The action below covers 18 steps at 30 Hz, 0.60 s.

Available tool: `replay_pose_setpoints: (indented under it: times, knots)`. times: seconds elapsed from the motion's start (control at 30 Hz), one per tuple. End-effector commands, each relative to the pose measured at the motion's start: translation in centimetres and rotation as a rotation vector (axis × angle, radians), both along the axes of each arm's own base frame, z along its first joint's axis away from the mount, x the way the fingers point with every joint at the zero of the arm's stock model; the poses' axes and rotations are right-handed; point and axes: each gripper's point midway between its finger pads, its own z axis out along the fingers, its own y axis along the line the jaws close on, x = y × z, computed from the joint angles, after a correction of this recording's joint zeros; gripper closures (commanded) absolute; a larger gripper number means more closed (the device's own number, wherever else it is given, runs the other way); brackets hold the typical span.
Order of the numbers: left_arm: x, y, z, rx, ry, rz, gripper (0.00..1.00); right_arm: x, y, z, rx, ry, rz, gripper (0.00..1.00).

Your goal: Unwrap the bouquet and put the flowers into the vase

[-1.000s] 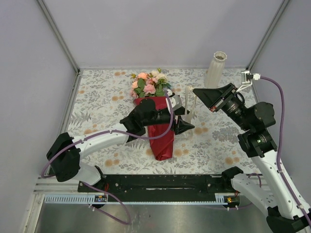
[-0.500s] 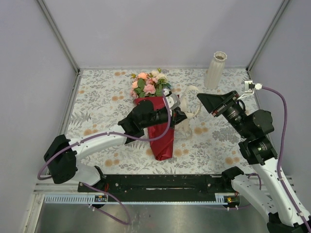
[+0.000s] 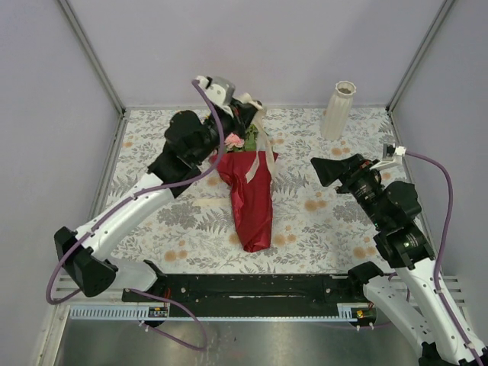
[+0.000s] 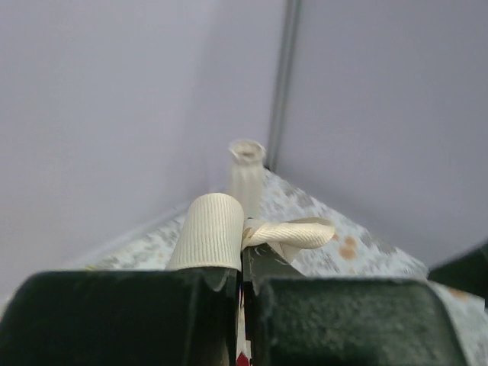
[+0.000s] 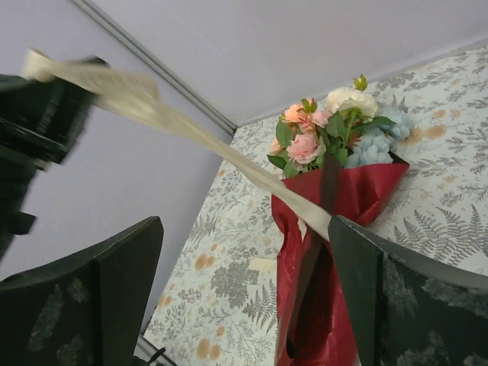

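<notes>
Left claw (image 4: 242, 268) clamped on ribbon (image 5: 191, 126), high over flowers (image 5: 328, 126). Right claw (image 3: 323, 169) wide, empty, near bouquet (image 3: 252, 202) lying on tabletop (image 3: 152, 160). Vase (image 3: 338, 109) upright, far corner. Judgement: draw ribbon steadily clear; right claw should pin wrap (image 5: 358, 191) against dragging.

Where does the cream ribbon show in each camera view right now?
Top external: ribbon runs from upper centre down onto the bouquet.
Left wrist: bottom centre, pinched in the left claw.
Right wrist: diagonal, upper left to the bouquet.
Shared landmark: the left claw gripping it.
</notes>
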Motion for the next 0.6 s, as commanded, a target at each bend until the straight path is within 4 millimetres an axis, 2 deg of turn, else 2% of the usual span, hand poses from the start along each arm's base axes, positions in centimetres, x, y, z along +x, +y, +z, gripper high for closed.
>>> replay_pose_setpoints:
  times: [0.0,0.07,0.2,0.3,0.4,0.47,0.57]
  knots:
    - [1.3,6.9,8.7,-0.058,-0.133,0.278,1.0,0.7,-0.7,-1.2,-0.032,0.022,-0.052,0.01]
    - [1.9,10.3,11.0,-0.012,-0.201,0.433,1.0,0.9,-0.6,-1.5,-0.041,0.026,-0.049,0.0]
    - [0.8,16.3,16.6,-0.034,-0.298,0.635,1.0,1.1,-0.5,-1.8,-0.052,0.035,-0.045,0.01]
    - [-0.2,19.6,20.5,-0.081,-0.349,0.713,1.0,1.1,-0.4,-2.0,-0.067,0.041,-0.04,0.01]
    - [-0.6,22.3,23.0,-0.045,-0.391,0.847,1.0,1.3,-0.4,-2.5,-0.088,0.055,-0.045,0.01]
    - [-1.0,24.9,24.6,-0.038,-0.414,0.971,1.0,1.3,-0.5,-2.6,-0.092,0.058,-0.047,0.01]
    - [-1.4,28.4,26.0,-0.025,-0.417,1.144,1.0,1.5,-0.4,-2.8,-0.099,0.061,-0.042,0.01]
